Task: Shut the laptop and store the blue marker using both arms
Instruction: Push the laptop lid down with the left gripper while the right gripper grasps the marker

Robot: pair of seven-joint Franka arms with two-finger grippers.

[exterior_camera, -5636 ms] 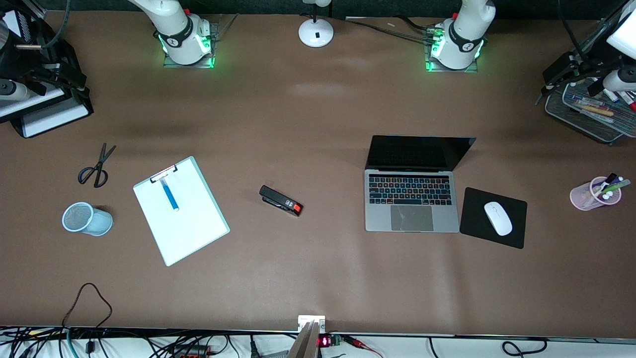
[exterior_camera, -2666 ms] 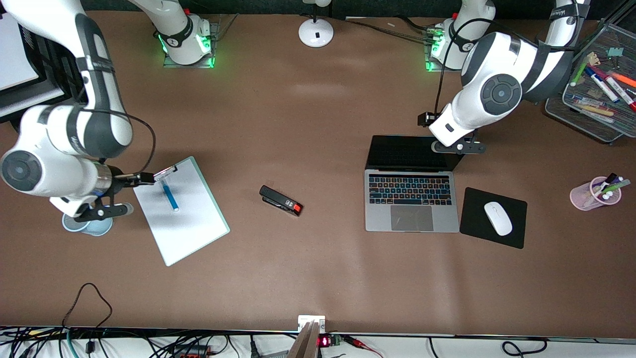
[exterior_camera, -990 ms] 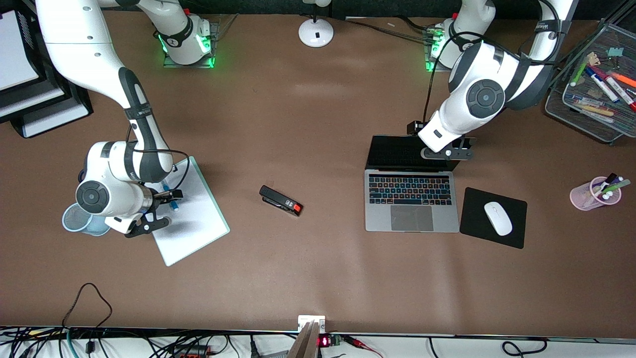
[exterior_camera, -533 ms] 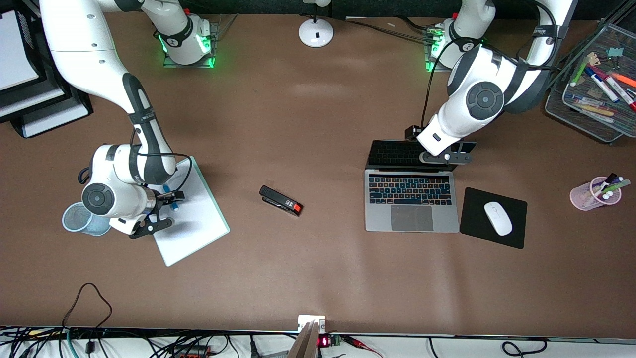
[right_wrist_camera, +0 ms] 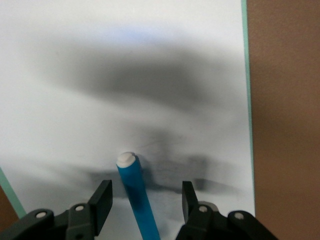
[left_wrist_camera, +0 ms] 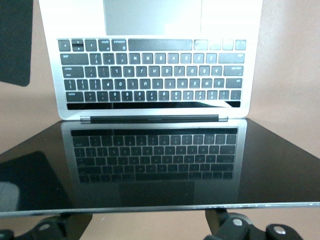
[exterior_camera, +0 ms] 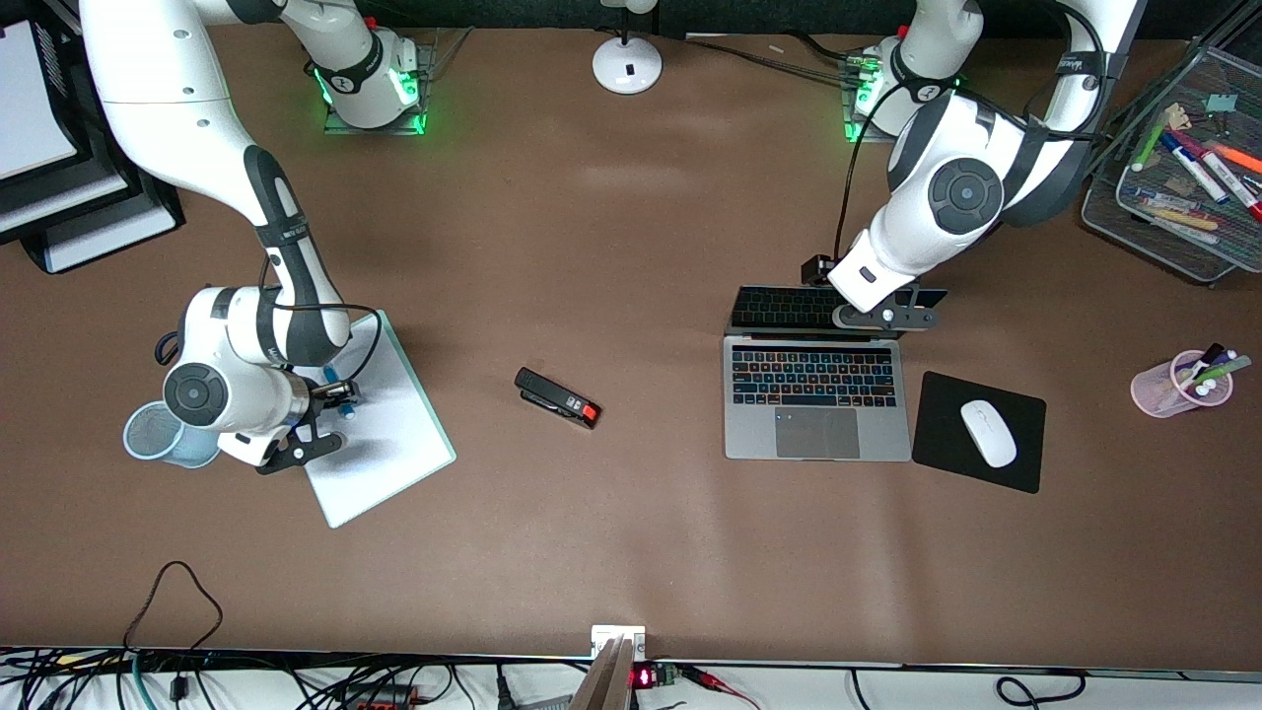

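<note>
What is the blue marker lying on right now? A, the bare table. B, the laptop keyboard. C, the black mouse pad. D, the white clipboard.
D: the right wrist view shows the blue marker lying on the white clipboard, between the jaws of the right gripper.

Silver laptop (exterior_camera: pixel 816 394) half-shut, blue marker (right_wrist_camera: pixel 136 196) flat on clipboard (exterior_camera: pixel 394 444)
</note>
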